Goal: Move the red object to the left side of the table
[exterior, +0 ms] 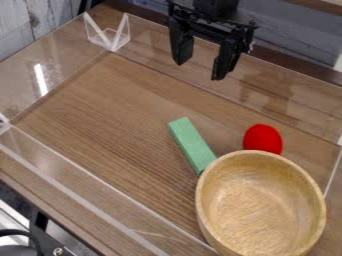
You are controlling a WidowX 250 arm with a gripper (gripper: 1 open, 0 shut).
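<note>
1. Camera view: A black robot gripper (199, 69) hangs over the brown wooden table (120, 110) at the top centre of the frame, its two fingers spread wide and grasping nothing.
2. The red object (263, 139), matte and rounded, sits right of centre, just beyond the upper rim of a pale wooden bowl (261, 215); whether the two touch cannot be told.
3. The bowl, its hollow facing up, fills much of the lower right corner.
4. A flat green block (191, 145) lies at a slant near the centre, left of the red object, its lower end close to the bowl's rim.
5. A clear bracket (104, 32) stands at upper left, along the table's edge.
</note>
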